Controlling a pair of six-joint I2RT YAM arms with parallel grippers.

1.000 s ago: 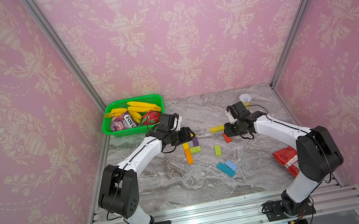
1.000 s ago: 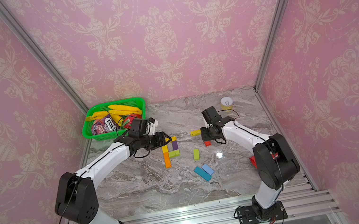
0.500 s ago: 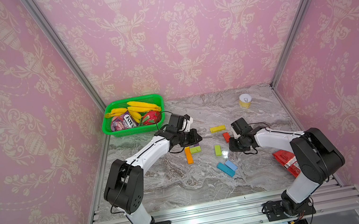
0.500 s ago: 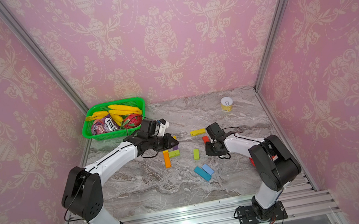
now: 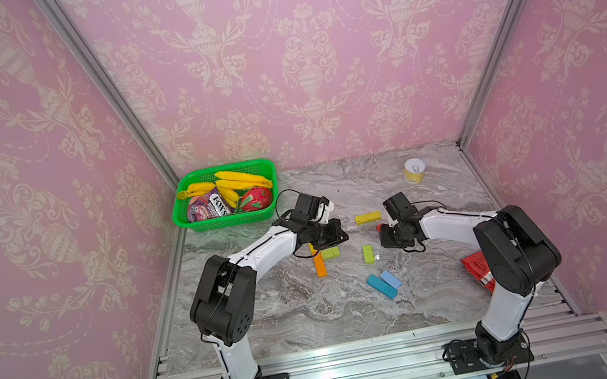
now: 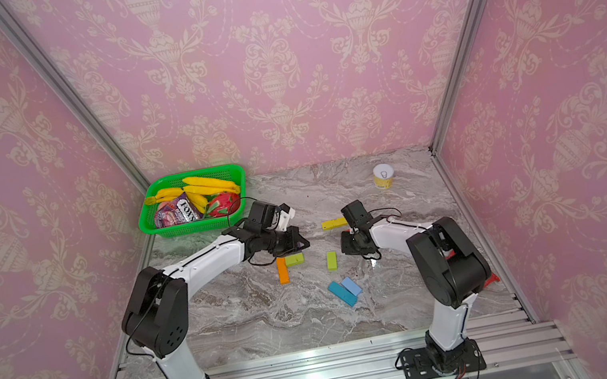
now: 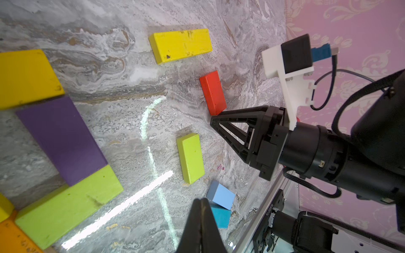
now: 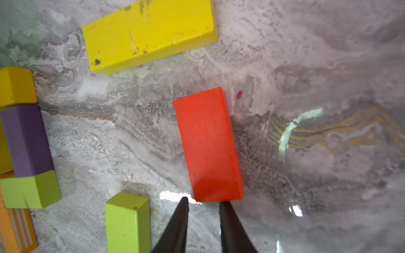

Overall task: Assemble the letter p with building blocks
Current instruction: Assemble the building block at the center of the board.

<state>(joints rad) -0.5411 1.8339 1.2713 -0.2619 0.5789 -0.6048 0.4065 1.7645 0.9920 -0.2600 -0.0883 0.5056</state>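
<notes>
purple block (image 7: 59,140): under left gripper (image 5: 344,238) in top views | red packet (image 5: 475,268): partly behind right arm (image 5: 514,246)

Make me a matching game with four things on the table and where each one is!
Things
1. red block
2. purple block
3. light blue block
4. bananas

Places
A. in the green basket
B. side by side with the teal block
C. just in front of the tips of the right gripper
D. between a yellow block and a lime green block

Right pairs: 1-C, 2-D, 3-B, 4-A
</notes>
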